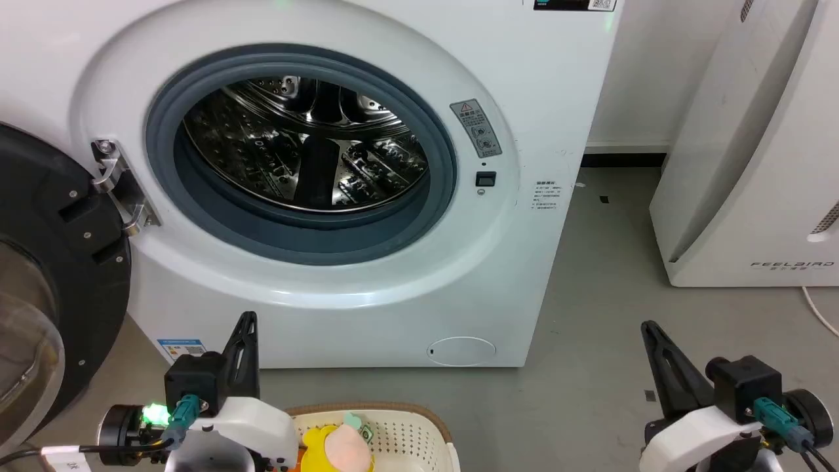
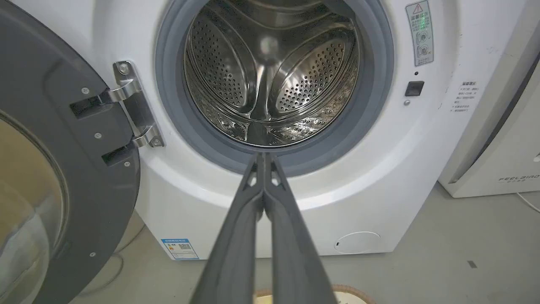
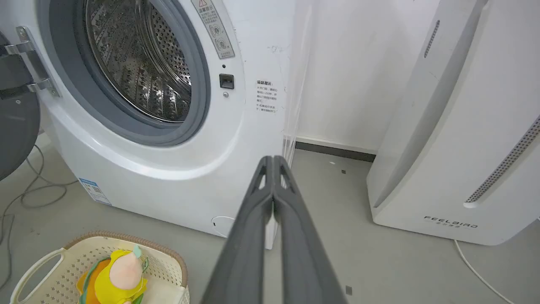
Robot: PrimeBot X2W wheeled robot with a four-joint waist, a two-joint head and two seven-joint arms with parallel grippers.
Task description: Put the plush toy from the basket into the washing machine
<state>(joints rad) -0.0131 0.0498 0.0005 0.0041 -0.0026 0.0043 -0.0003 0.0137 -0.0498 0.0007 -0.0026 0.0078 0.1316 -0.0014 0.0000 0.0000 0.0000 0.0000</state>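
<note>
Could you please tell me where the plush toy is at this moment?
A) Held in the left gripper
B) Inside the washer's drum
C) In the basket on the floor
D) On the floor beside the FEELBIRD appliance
C: the toy lies in the basket on the floor before the washer, while the left gripper and right gripper are shut with nothing between their fingers.
</note>
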